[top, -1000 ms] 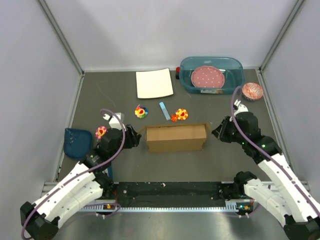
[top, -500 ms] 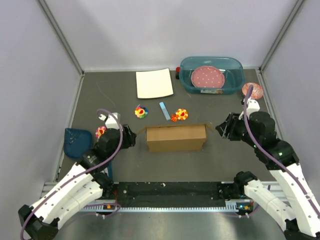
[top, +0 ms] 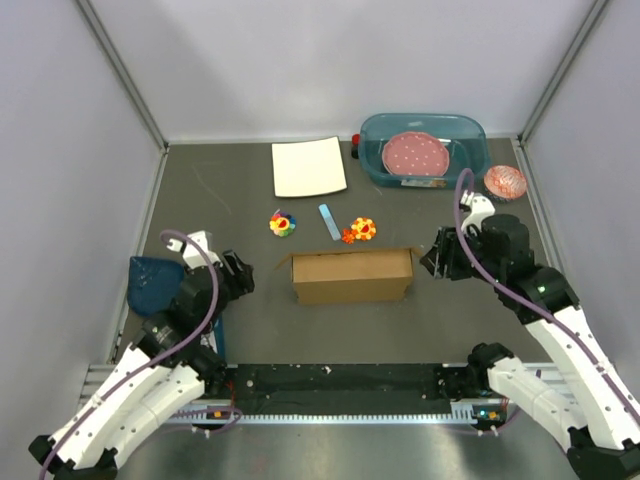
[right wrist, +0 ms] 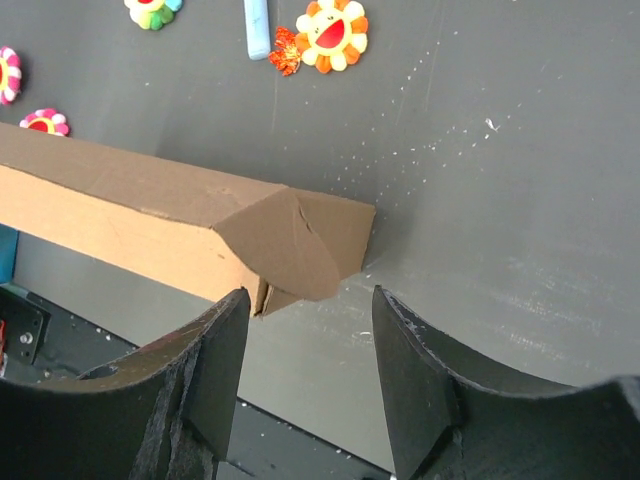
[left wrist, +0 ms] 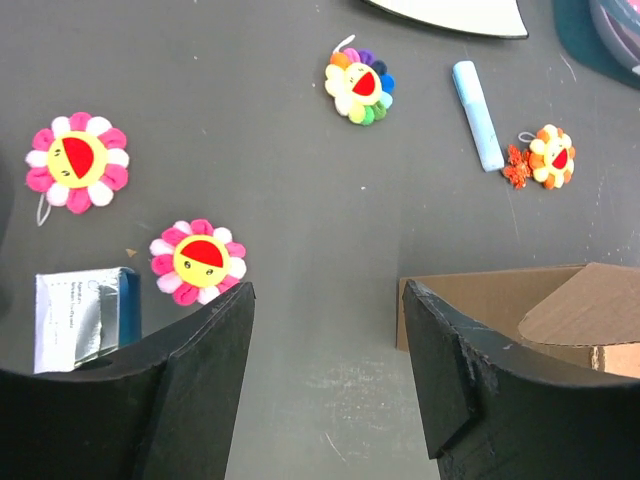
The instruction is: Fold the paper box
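The paper box [top: 352, 275] is brown cardboard and sits folded into a shallow closed block mid-table, with a small flap sticking out at each end. My left gripper [top: 238, 272] is open and empty, a short way left of the box. In the left wrist view the box's left end [left wrist: 520, 310] lies just behind the right finger of that gripper [left wrist: 328, 300]. My right gripper [top: 437, 260] is open and empty, close to the box's right end. In the right wrist view the box's folded end flap [right wrist: 300, 245] lies just beyond the open tips of that gripper [right wrist: 310, 300].
A white sheet [top: 309, 167] and a teal tub [top: 470, 135] holding a pink plate [top: 416, 155] stand at the back. A pink ruffled cup [top: 505, 182] is at the back right. Flower toys [top: 283, 223] [top: 361, 230] and a blue stick [top: 330, 221] lie behind the box. A dark blue dish [top: 152, 283] is at the left.
My left gripper has drawn back to the left, away from the box. My right gripper lifted away, then came back near the box's right end. The box has not moved.
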You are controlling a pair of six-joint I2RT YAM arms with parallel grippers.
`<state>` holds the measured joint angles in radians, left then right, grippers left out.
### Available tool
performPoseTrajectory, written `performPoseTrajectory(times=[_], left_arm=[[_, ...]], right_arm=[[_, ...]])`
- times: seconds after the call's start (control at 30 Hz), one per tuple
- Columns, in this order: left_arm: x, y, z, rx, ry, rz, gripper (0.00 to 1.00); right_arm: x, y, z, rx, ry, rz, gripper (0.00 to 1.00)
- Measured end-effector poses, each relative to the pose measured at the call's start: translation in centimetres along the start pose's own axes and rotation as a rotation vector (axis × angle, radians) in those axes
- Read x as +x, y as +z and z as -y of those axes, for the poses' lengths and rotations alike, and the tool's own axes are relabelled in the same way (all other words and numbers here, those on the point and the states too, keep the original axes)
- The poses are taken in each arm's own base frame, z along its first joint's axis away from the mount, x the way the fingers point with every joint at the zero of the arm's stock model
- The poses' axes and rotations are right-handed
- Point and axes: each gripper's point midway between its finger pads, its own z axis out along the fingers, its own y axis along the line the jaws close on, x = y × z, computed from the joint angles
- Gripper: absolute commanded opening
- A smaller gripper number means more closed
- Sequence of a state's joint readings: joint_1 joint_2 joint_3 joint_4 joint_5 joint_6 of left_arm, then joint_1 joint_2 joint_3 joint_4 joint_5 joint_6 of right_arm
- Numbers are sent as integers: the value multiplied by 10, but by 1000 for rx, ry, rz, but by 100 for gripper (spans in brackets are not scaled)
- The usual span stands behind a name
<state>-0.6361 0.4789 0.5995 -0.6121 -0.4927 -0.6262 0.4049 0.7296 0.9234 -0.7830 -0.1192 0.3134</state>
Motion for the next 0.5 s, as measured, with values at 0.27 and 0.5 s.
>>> performPoseTrajectory(times=[0.27,0.5], left_arm=[[-14,-13,-4,10,-42,62,67],[-25,-18,2,46,-56,94,67]], right_arm=[[-3,19,0,-1,-6,-26,48],[-8,26,-2,-13,-13,-20,34]])
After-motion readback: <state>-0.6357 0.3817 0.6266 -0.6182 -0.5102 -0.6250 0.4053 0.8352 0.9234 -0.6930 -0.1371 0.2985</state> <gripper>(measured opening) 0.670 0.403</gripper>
